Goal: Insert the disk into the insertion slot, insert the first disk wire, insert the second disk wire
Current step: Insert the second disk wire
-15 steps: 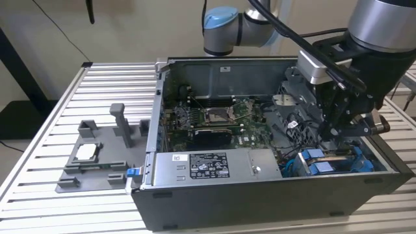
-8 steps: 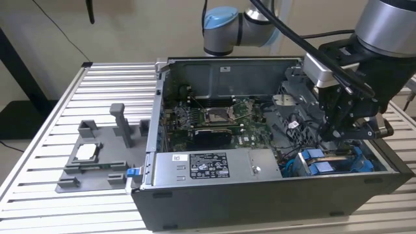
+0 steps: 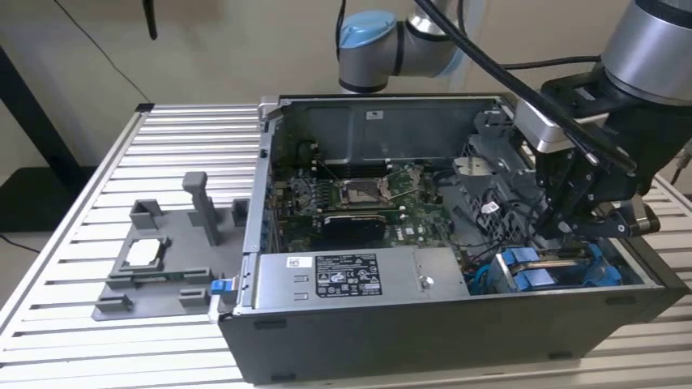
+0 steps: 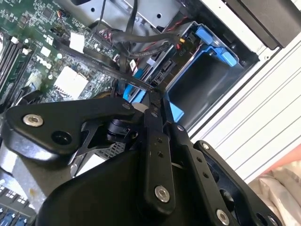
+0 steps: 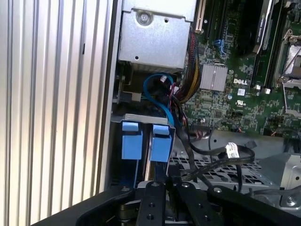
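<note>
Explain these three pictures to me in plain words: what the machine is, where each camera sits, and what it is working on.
The machine is a single robot arm with a black hand at its end. The exterior view comes from a camera off the arm; it shows an opened black computer case lying on a ribbed metal table, with a grey plastic fixture towards the exterior view's left. Both wrist views come from cameras riding on the arm, looking past the hand into the case. The hand is lowered over the corner where two blue-tabbed drive carriers sit side by side, next to the green motherboard and the silver power-supply box. Its closed fingers pinch a black wire.
</note>
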Robot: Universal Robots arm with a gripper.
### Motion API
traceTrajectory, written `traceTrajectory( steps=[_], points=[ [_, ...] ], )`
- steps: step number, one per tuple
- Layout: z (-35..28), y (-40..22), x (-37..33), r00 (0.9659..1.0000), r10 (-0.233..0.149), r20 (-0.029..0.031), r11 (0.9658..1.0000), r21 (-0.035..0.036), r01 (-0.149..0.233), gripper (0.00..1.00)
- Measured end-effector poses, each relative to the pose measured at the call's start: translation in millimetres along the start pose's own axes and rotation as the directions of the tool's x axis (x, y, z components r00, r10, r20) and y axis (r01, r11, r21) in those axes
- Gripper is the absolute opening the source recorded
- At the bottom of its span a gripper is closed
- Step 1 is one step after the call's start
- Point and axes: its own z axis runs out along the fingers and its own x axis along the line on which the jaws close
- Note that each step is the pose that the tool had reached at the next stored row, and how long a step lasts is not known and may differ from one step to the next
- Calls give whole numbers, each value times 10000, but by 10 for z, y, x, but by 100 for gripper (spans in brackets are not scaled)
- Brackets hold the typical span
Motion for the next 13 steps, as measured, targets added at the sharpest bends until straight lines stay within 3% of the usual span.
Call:
traceTrajectory(
  steps=[6, 13],
  points=[
    [38, -27, 18, 9999, 102, 32, 9999, 5, -102, 16],
    [40, -29, 18, 9999, 113, 41, 9999, 7, -113, 16]
  ],
)
